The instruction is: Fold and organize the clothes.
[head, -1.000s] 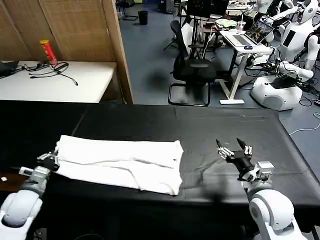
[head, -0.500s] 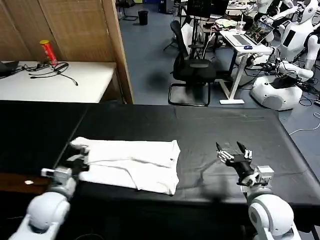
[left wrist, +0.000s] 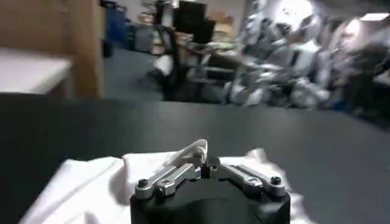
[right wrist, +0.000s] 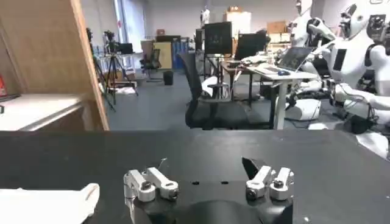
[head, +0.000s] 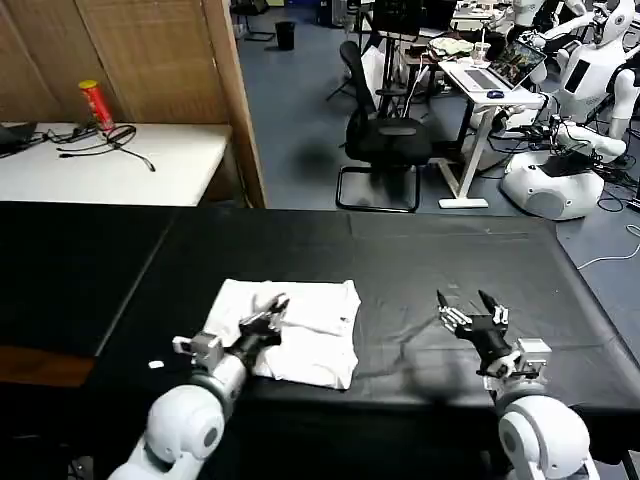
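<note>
The plain white cotton T-shirt (head: 300, 330) lies folded into a compact, roughly square stack on the black cloth-covered counter (head: 430, 250), at about 7 o'clock from the counter's middle and close to its near edge. No print shows on the upward face. Its far edge runs fairly straight, while the corner at 5 o'clock hangs slightly ragged toward the counter's lip. In the left wrist view the same T-shirt (left wrist: 91, 182) bunches into soft ridges.

Judging by those ridges, it should handle as light, limp and not at all fragile: it will sag wherever it is unsupported, and a grip on only the top layer would peel the stack open. A hem or a doubled edge, taken through every layer, looks the safest hold, and the dark cloth beneath may drag on it if it is slid.

The left gripper (head: 268, 313) sits over the T-shirt's 9 o'clock half, its fingers pressed together on a raised fold of the fabric, seen pinched in the left wrist view (left wrist: 204, 163).

The right gripper (head: 472, 312) hovers above bare counter at 3 o'clock from the T-shirt, well apart from it, fingers spread wide and holding nothing (right wrist: 207, 176).
</note>
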